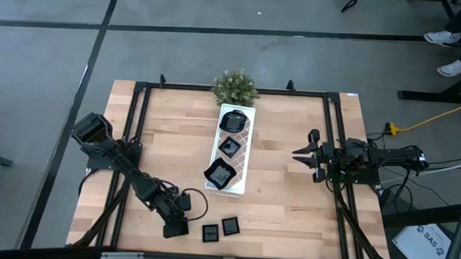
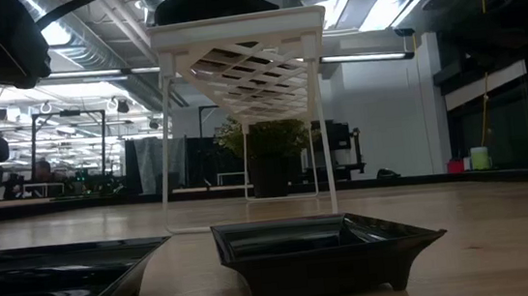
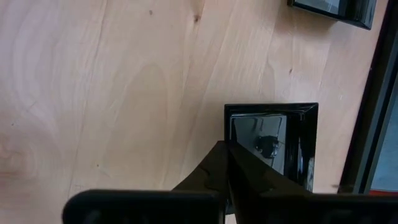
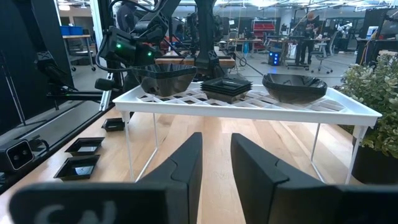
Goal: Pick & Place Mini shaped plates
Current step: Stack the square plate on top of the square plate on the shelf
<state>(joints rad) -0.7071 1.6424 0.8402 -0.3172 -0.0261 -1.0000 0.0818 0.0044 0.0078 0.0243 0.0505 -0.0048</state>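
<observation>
Left gripper (image 1: 175, 228) at tabletop's near edge, fingers (image 3: 245, 177) pinched on rim of small glossy black square plate (image 3: 273, 140), likely for lift to tray; two similar plates (image 1: 220, 229) beside it; several more on white lattice tray (image 1: 243, 149) mid-table; right gripper (image 1: 306, 154) waiting near right edge, fingers spread, empty.

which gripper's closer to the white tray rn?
Right. The right gripper hovers open beside the white tray, facing it. The left gripper is farther off, at the table's near edge, shut on a small black plate.
</observation>
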